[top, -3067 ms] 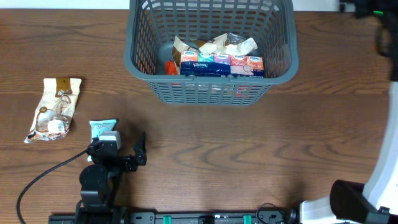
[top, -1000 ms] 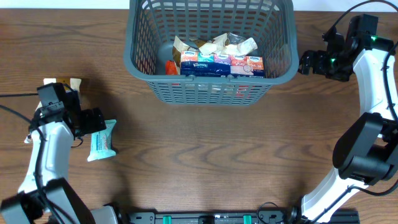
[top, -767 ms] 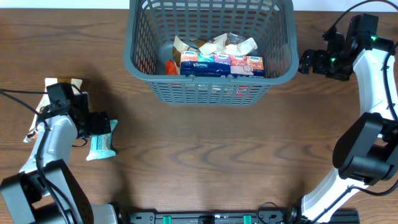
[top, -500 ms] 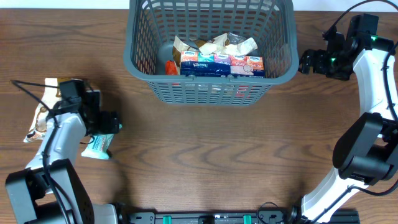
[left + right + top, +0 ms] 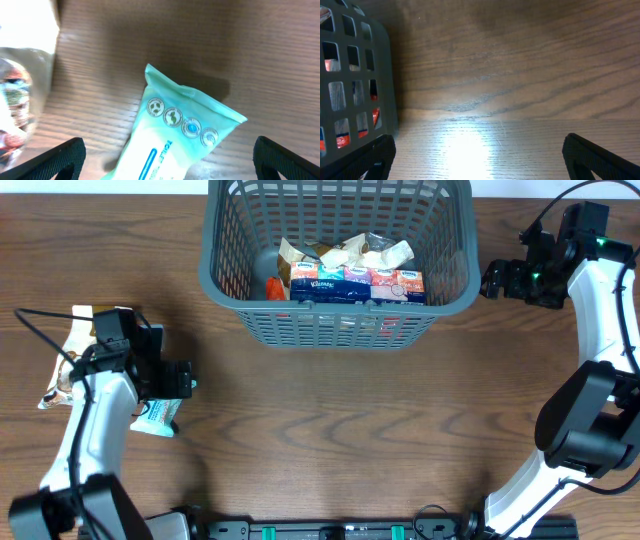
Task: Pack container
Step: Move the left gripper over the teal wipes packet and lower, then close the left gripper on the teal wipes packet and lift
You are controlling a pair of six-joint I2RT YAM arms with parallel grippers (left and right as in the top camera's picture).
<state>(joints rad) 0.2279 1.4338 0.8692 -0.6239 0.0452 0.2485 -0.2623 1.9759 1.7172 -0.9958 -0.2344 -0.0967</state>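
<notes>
Jaws on both arms stand wide and grip nothing. My left jaws hover above a teal wipes packet (image 5: 175, 135), which lies flat on the desk (image 5: 150, 35) below the two fingertips (image 5: 55, 160). Neither fingertip touches it. In the left wrist view a clear snack bag (image 5: 17, 95) lies outside these jaws, past the fingertip at the left edge. The container (image 5: 335, 330) stands upright, well apart from my left jaws, farther across the desk. It holds a row of tissue packs (image 5: 355, 283), with crumpled snack packets (image 5: 345, 252) behind them. My right jaws face the desk just beside the container. In the right wrist view its rounded lattice corner lies to their left, with red packaging showing through the slots.
</notes>
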